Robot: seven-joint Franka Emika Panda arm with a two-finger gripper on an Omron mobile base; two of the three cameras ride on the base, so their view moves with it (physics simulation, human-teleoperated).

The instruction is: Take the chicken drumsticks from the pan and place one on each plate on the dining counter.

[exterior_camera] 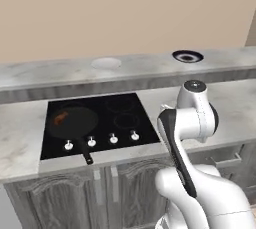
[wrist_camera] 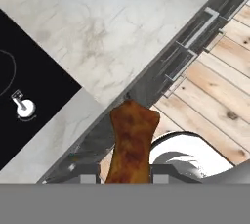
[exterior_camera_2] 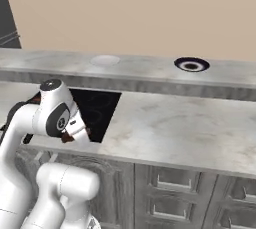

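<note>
My gripper [wrist_camera: 130,173] is shut on an orange-brown chicken drumstick [wrist_camera: 131,140], which sticks out between the fingers above the front edge of the lower worktop. In the right base view the gripper [exterior_camera_2: 75,134] hangs at the hob's near right corner. A second drumstick [exterior_camera: 61,118] lies in the round black pan [exterior_camera: 75,125] on the hob's left side, its handle [exterior_camera: 86,154] pointing to the front. On the raised dining counter [exterior_camera: 45,75] sit a whitish plate [exterior_camera: 106,63] and a navy-rimmed plate [exterior_camera: 187,56], both bare.
The black glass hob [exterior_camera: 125,118] with white knobs [exterior_camera: 113,139] is set in the lower marble worktop [exterior_camera_2: 180,133]. Grey drawers [exterior_camera_2: 172,193] run below it. Wooden floor [wrist_camera: 219,96] shows under the hand. A beige wall stands behind the ledge.
</note>
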